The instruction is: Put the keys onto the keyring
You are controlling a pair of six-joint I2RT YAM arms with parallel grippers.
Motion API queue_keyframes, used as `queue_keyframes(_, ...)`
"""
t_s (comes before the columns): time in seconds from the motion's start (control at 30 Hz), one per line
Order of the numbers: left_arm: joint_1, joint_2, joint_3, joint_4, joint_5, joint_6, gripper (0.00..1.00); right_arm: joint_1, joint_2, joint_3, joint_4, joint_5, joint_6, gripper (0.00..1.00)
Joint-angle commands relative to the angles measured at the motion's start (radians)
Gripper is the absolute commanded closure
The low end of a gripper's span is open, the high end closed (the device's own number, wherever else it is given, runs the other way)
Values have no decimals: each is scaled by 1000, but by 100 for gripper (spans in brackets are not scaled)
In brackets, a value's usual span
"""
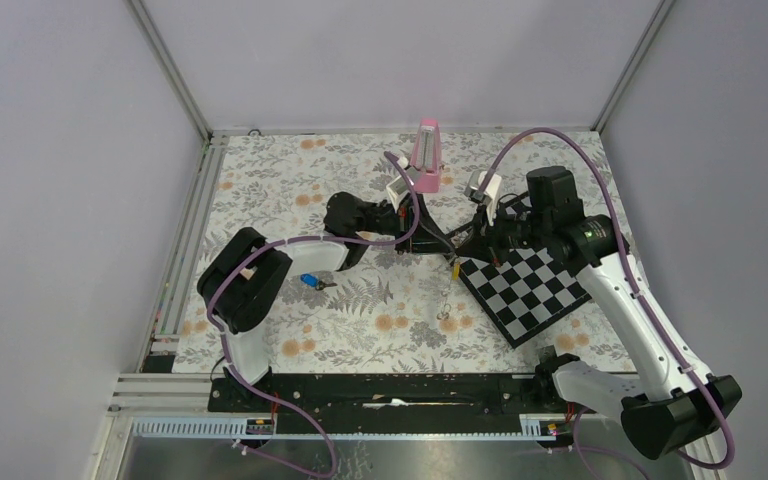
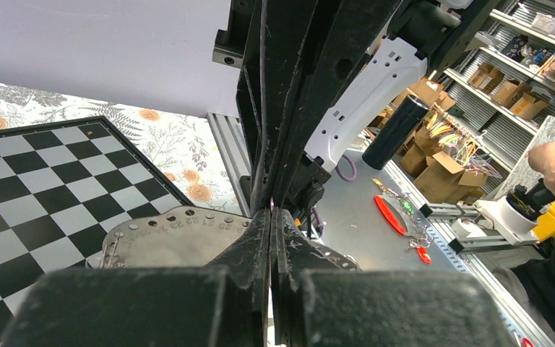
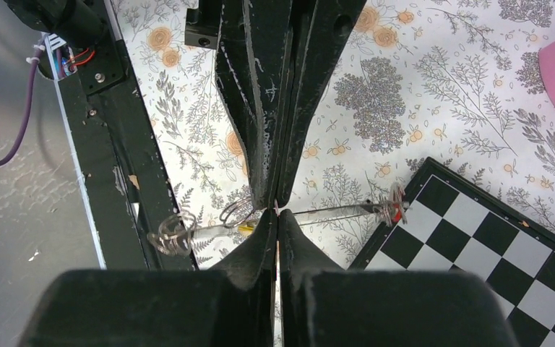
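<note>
Keyring, silver metal rings on a thin grey strap with a small red piece [image 3: 389, 207]: stretched across the tips of the right gripper [image 3: 275, 211], whose jaws are pressed together on the strap. Small yellow-headed key [image 1: 454, 267] hangs at the strap just below both grippers, by the corner of the black-and-white chequered board [image 1: 530, 285]. Small blue-headed key [image 1: 310, 281] lies well apart on the floral-patterned table [image 1: 360, 325], beside the left arm. Left gripper [image 2: 271, 210]: jaws closed flat together. Whether anything is pinched between them cannot be told.
</note>
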Motion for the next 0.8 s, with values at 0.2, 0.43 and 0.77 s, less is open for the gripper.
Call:
queue_keyframes(0.2, -7, -29, 57, -218, -2, 271, 88, 1, 25, 91, -77, 34, -78, 100)
queue_keyframes(0.43, -11, -37, 124, -448, 2, 439, 75, 21, 93, 186, -183, 81, -103, 100)
queue_keyframes(0.77, -18, -33, 150, -519, 2, 488, 75, 64, 152, 248, -262, 129, -113, 100)
